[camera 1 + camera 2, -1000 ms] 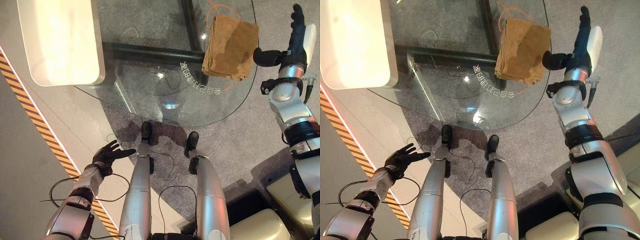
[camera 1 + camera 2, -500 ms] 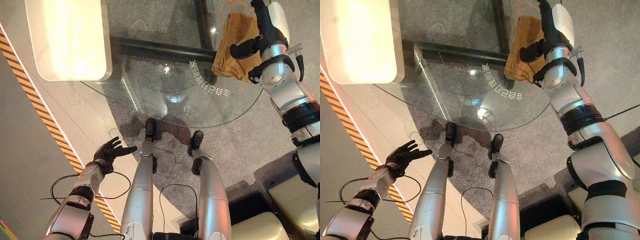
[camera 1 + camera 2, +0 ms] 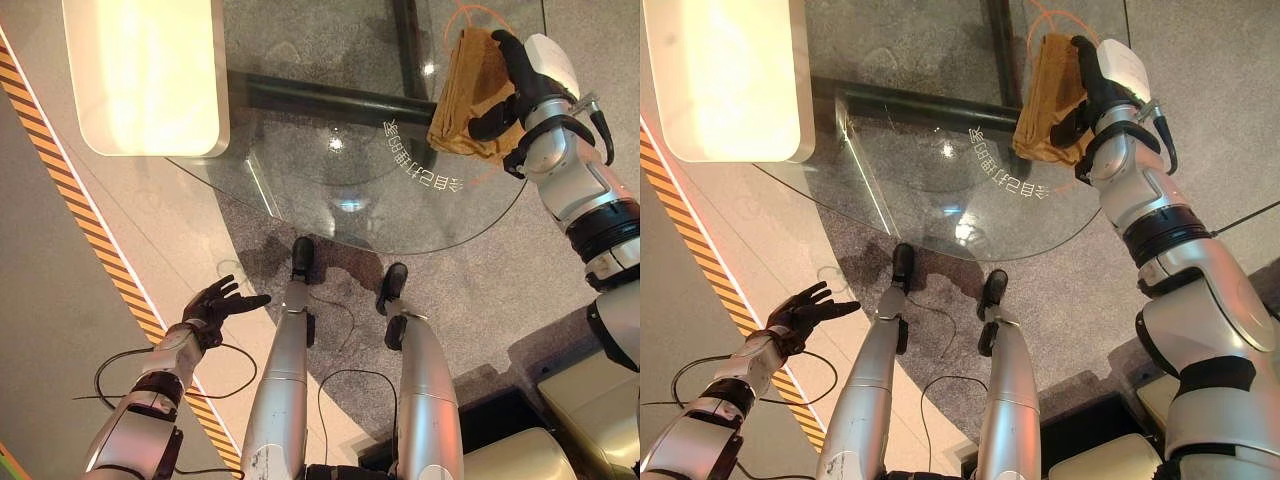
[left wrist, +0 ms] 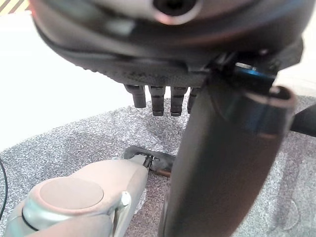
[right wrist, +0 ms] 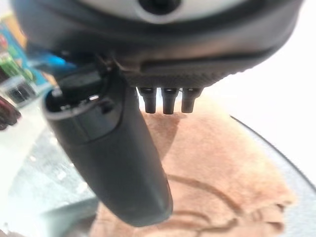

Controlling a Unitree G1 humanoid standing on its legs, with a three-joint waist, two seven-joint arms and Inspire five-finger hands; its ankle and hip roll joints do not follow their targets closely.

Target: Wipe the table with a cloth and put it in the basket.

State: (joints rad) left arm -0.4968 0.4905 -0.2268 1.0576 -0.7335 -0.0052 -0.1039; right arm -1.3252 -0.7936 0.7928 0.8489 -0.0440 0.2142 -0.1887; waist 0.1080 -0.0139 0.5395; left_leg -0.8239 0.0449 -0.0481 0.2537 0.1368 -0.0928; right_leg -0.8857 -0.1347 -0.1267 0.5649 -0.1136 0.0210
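A white, rounded rectangular tray-like fixture (image 3: 145, 75) sits on the left part of the round glass table (image 3: 330, 200), with a yellow-and-black striped floor line (image 3: 90, 230) running along the floor below it. Lower left, well clear of the table, the left hand (image 3: 215, 305) hangs over the pale floor with its fingers spread and relaxed, holding nothing. Across the glass top, a dark bar (image 3: 330, 100) of the table's frame shows through the surface. On the table's right edge lies the folded tan cloth (image 3: 470, 95), an orange cord (image 3: 1045, 25) looping just beyond it. The right hand (image 3: 515, 75) rests over the cloth's right side, fingers (image 5: 163, 101) extended straight above the fabric and thumb (image 5: 111, 163) alongside, not curled round it. Grey carpet (image 3: 480, 300) lies under the table.
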